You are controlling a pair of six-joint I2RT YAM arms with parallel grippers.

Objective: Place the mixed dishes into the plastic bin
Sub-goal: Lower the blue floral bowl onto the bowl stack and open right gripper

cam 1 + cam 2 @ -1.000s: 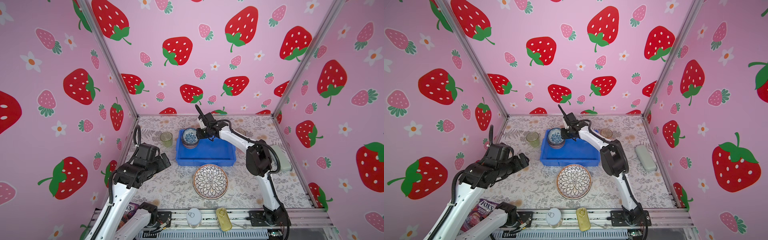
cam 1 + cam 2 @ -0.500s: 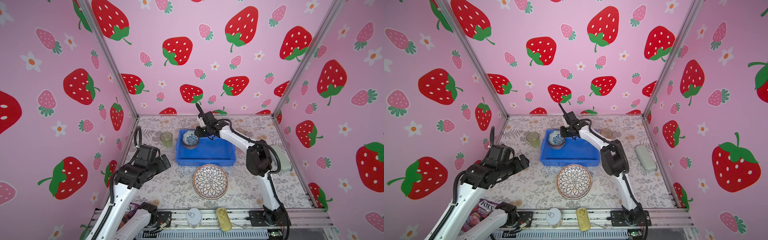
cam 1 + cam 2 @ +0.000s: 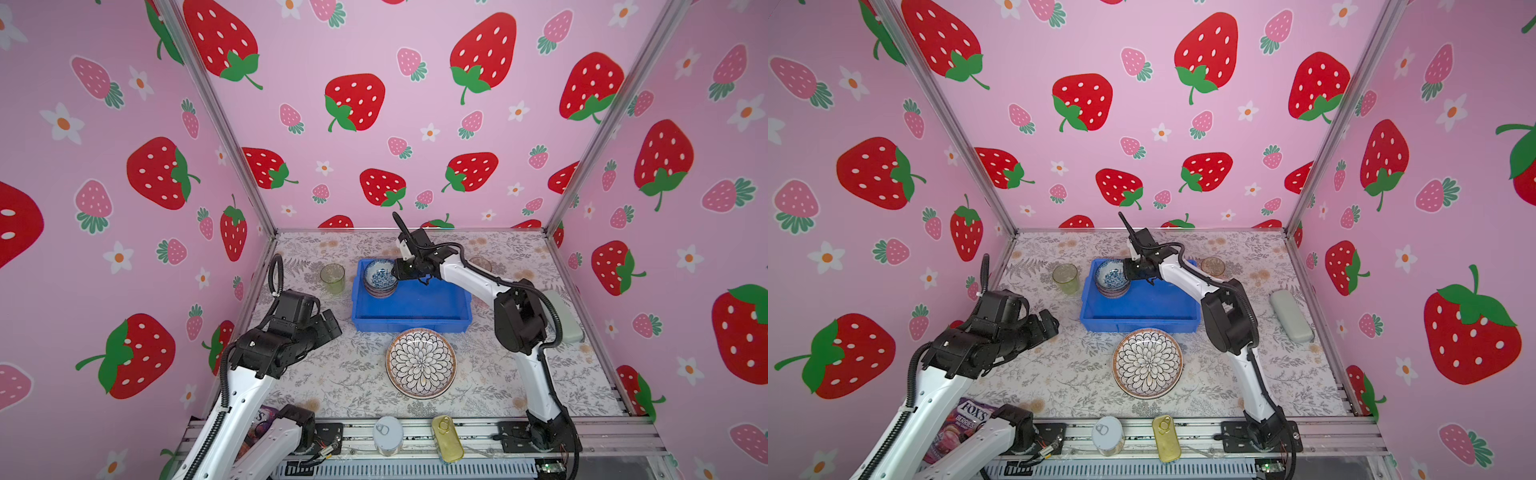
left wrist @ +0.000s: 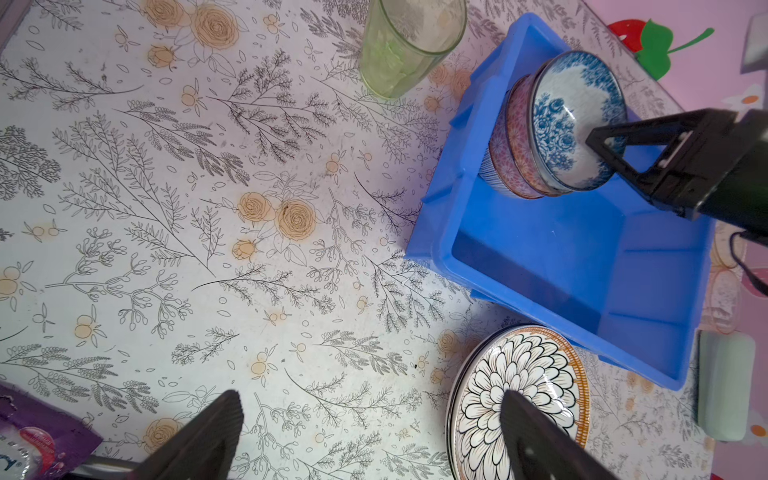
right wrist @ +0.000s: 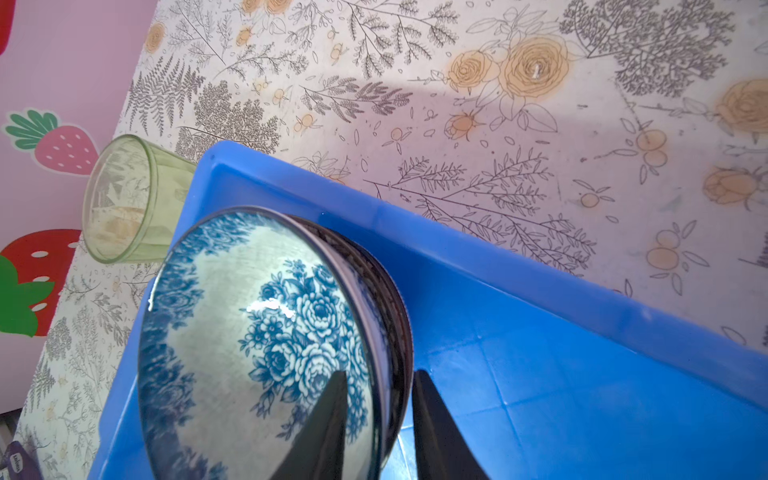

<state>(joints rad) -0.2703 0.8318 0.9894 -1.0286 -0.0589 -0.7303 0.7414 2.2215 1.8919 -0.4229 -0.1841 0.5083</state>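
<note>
Three small bowls [image 3: 379, 279] sat nested in the blue bin [image 3: 428, 305], in its far-left corner, with the blue-floral bowl [image 5: 249, 324] on top. The right gripper [image 5: 379, 376] stood astride that bowl's rim, its jaws slightly parted and apparently not pinching. The left gripper [image 4: 370, 397] hung wide open and empty off the bin's near-left corner. Left to move, by my reckoning: one petal-patterned plate [image 3: 420, 362] just in front of the bin, one green tumbler [image 3: 332, 279] beside its left wall, and one amber tumbler [image 3: 1212, 266] behind its far-right corner. Whether a second plate lay under the first, I could not tell.
</note>
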